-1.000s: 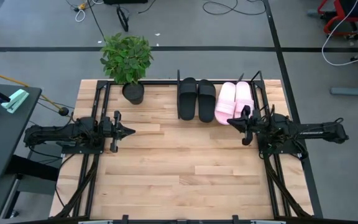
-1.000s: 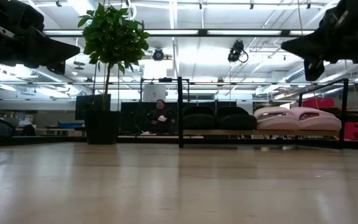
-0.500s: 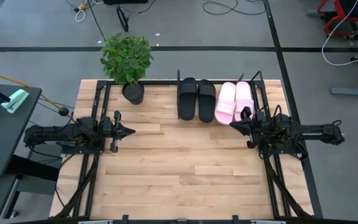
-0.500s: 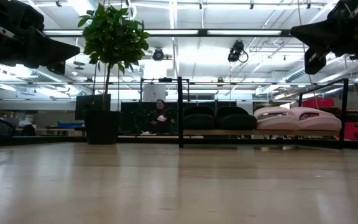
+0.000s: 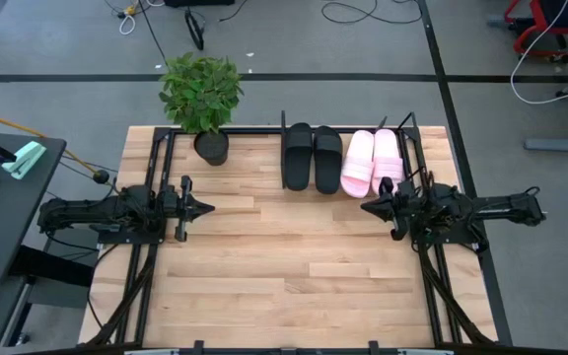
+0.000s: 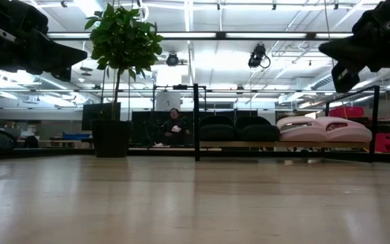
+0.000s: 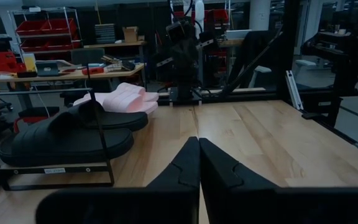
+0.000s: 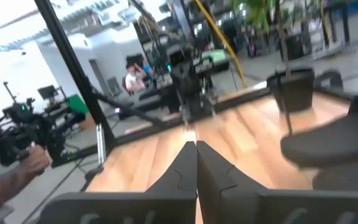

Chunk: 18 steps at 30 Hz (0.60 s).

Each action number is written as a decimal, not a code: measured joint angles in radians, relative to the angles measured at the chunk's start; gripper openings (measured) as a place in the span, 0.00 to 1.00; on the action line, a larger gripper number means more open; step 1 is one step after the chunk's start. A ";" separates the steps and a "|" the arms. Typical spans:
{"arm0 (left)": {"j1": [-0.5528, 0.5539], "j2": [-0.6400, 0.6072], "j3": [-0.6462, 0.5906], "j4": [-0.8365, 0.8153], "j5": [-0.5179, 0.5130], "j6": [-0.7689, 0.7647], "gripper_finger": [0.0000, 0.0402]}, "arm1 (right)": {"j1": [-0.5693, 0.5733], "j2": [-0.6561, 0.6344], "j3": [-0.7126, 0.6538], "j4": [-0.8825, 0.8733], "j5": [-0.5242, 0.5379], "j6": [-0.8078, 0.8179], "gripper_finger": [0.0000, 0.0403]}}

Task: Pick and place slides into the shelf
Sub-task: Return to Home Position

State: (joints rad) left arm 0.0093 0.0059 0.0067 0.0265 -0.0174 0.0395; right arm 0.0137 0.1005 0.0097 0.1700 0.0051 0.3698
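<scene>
Two black slides point(image 5: 312, 157) and two pale pink slides point(image 5: 371, 161) lie side by side inside the thin black rod shelf point(image 5: 284, 126) at the table's far edge; the low view shows the black pair point(image 6: 239, 129) and the pink pair point(image 6: 323, 129) resting on its lower rail. My right gripper point(image 5: 366, 207) hovers just near of the pink pair, shut and empty, its fingertips closed in its wrist view point(image 8: 196, 146). My left gripper point(image 5: 208, 208) hangs over the table's left side, shut and empty, fingertips together point(image 7: 199, 142).
A potted plant point(image 5: 201, 99) stands at the table's far left corner, next to the shelf. Bare wood point(image 5: 284, 266) lies between and near of both arms. A side desk point(image 5: 8, 197) sits left of the table. A seated person point(image 6: 175, 127) shows beyond the table.
My right gripper drew back from the pink slides toward the table's near edge and turned to point toward the table's left. It stayed shut and empty. The slides and my left arm kept still.
</scene>
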 joint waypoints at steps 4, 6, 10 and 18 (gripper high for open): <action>0.000 0.000 0.000 -0.002 0.000 0.000 0.04 | 0.010 0.000 0.000 -0.064 0.000 0.008 0.00; 0.000 0.000 0.000 -0.003 0.000 0.000 0.04 | 0.010 0.000 0.000 -0.069 0.000 0.003 0.00; 0.000 0.000 0.000 -0.003 0.000 0.000 0.01 | 0.010 0.000 0.000 -0.073 -0.020 -0.042 0.00; 0.000 0.000 0.000 -0.004 0.000 -0.001 0.04 | 0.009 0.000 0.000 -0.122 -0.021 -0.177 0.00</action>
State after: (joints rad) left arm 0.0093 0.0060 0.0071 0.0227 -0.0174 0.0383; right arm 0.0231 0.1005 0.0097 0.0482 -0.0158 0.1926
